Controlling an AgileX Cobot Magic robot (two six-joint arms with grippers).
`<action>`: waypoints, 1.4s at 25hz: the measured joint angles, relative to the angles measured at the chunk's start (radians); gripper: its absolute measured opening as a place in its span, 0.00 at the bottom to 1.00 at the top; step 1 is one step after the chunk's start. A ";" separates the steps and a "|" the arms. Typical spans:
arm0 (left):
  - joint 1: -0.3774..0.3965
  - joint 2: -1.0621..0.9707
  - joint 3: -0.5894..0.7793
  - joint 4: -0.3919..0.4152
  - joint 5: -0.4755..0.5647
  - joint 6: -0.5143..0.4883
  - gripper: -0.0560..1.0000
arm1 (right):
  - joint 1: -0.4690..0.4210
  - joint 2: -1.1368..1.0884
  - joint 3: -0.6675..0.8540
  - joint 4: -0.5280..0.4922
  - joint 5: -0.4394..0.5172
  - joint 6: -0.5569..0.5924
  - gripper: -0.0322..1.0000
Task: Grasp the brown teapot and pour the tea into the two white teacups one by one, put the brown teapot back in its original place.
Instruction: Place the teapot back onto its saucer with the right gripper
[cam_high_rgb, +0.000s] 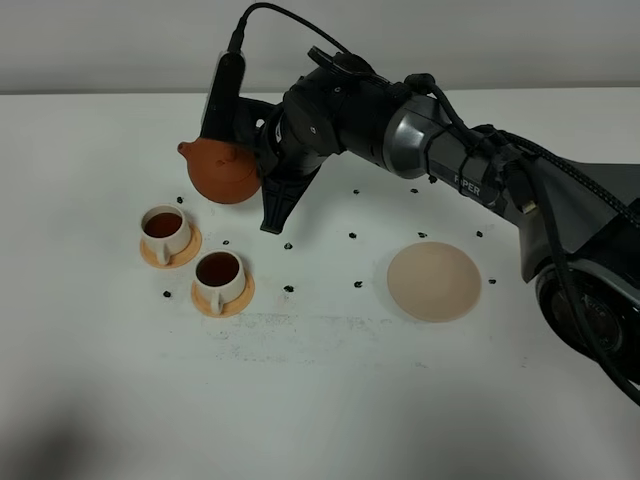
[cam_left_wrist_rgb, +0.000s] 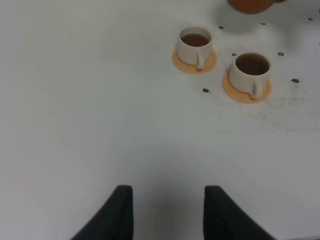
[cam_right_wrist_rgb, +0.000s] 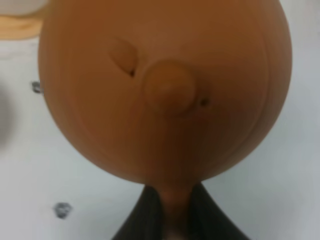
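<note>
The brown teapot (cam_high_rgb: 222, 172) hangs above the table, just behind the two white teacups, spout pointing left. My right gripper (cam_high_rgb: 264, 165) is shut on its handle. In the right wrist view the lid knob (cam_right_wrist_rgb: 169, 92) faces the camera and the dark fingers (cam_right_wrist_rgb: 145, 220) pinch the handle at my right gripper (cam_right_wrist_rgb: 172, 207). Both teacups (cam_high_rgb: 165, 228) (cam_high_rgb: 219, 272) stand on orange saucers and hold dark tea (cam_high_rgb: 218, 267). The beige dish (cam_high_rgb: 434, 281) lies bare at the right. My left gripper (cam_left_wrist_rgb: 168, 192) hovers open over bare table, well short of the cups (cam_left_wrist_rgb: 195, 44) (cam_left_wrist_rgb: 251, 70).
Small black specks (cam_high_rgb: 288, 289) dot the white table around the cups and dish. A faint scuffed strip (cam_high_rgb: 300, 325) runs across the table in front of the cups. The right arm (cam_high_rgb: 450, 160) reaches across the middle from the right side.
</note>
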 joint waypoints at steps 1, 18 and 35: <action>0.000 0.000 0.000 0.000 0.000 0.000 0.40 | 0.001 0.007 -0.001 0.006 0.000 0.000 0.15; 0.000 0.000 0.000 0.000 0.000 0.000 0.40 | 0.001 0.101 -0.012 0.020 -0.017 -0.001 0.15; 0.000 0.000 0.000 0.000 0.000 0.000 0.40 | -0.117 -0.172 0.079 0.027 0.143 0.175 0.15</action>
